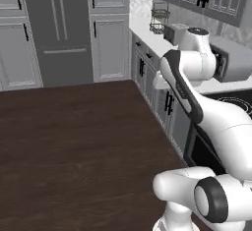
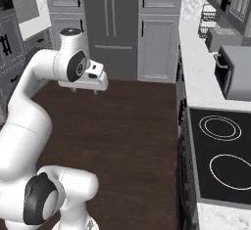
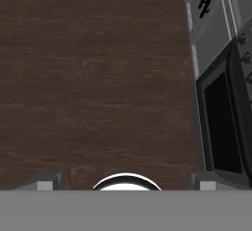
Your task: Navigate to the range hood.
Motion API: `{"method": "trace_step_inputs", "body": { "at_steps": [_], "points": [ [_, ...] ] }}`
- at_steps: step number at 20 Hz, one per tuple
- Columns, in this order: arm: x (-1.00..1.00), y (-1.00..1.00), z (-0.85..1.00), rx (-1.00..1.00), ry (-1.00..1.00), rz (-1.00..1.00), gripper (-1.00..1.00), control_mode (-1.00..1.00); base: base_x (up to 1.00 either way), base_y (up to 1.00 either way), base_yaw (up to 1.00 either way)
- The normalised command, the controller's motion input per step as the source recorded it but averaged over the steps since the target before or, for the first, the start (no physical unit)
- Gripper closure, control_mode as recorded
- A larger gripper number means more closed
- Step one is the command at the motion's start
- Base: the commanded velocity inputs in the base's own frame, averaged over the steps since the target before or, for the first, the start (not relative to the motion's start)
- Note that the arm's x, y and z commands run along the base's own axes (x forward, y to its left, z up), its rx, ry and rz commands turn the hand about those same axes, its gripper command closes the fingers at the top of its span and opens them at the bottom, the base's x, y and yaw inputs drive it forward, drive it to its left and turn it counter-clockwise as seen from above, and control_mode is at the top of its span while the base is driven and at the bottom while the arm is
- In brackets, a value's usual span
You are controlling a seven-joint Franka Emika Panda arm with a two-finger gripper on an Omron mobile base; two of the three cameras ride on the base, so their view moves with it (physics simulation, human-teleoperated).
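Item: gripper [image 2: 84, 91], hanging fingers-down over the floor [image 1: 74, 141], jaws spread wide with nothing between them; in the hand view its tips [image 3: 45, 185] stand far apart.
Item: floor, dark wood, broad and bare up to the counter [image 2: 196, 77] front.
Item: cooktop [image 2: 220, 160], black, set in that counter, just beside the countertop oven [image 2: 238, 72].
Item: range hood. We cannot tell where it is.

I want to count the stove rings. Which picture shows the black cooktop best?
The right base view: the black cooktop lies flat, two white rings plain. The left base view catches just its dark corner at the edge. The hand view faces the floor.
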Motion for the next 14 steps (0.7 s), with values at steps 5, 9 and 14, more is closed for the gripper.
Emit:
{"method": "trace_step_inputs", "body": {
  "at_steps": [5, 9, 14],
  "points": [
    [0.00, 0.00, 0.00, 0.00, 0.00, 0.00, -1.00, 1.00, 0.82, 0.01, -0.59],
    [0.00, 0.00, 0.00, 0.00, 0.00, 0.00, -1.00, 1.00, 0.14, 0.00, -0.90],
    [0.00, 0.00, 0.00, 0.00, 0.00, 0.00, -1.00, 1.00, 0.00, 0.00, -0.99]
  ]
}}
